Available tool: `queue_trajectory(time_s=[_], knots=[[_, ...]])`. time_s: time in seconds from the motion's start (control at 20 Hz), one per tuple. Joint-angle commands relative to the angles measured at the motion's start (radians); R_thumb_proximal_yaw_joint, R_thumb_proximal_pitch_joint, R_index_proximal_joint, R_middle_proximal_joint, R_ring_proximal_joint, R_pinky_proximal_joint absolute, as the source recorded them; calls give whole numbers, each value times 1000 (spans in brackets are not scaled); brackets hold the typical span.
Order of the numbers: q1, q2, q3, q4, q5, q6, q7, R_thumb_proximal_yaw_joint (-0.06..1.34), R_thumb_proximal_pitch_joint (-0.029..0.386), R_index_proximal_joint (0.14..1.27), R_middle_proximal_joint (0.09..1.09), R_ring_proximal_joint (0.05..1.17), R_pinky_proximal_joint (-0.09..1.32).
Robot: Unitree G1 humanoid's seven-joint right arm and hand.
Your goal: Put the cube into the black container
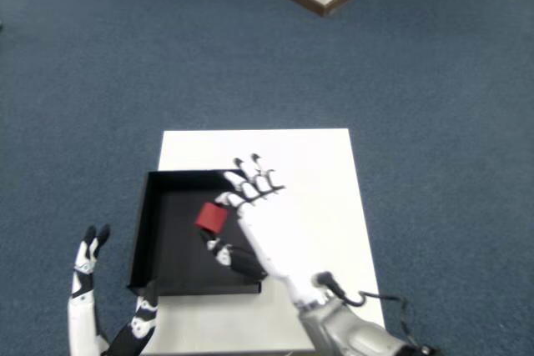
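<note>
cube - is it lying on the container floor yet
No, the cube is pinched between thumb and finger of the right hand, held over the inside of the black container.

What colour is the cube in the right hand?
Red. The cube shows clearly in the head view, held by the right hand over the black container.

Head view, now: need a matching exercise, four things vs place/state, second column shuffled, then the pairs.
Things:
1. cube
2. black container
3. right hand
4. left hand

Place/state:
A. on the white table, at its left part
B. off the table's left edge, holding nothing
C. red, held above the container's inside
D. reaching over the container, shut on the cube

Pairs: 1-C, 2-A, 3-D, 4-B
</note>
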State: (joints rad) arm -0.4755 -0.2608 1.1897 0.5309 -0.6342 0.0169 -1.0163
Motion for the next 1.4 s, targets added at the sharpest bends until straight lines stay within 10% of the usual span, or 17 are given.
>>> queue_trajectory(time_s=[0.05,1.05,1.2,1.4], knots=[[-72,43,-19,13,0,9,0,1228,186,1052,315,214,56],[-197,90,114,101,64,5,6,1237,179,1048,369,280,141],[-205,92,139,118,84,12,15,799,120,570,309,263,130],[-222,93,162,125,117,40,42,716,111,513,274,216,54]])
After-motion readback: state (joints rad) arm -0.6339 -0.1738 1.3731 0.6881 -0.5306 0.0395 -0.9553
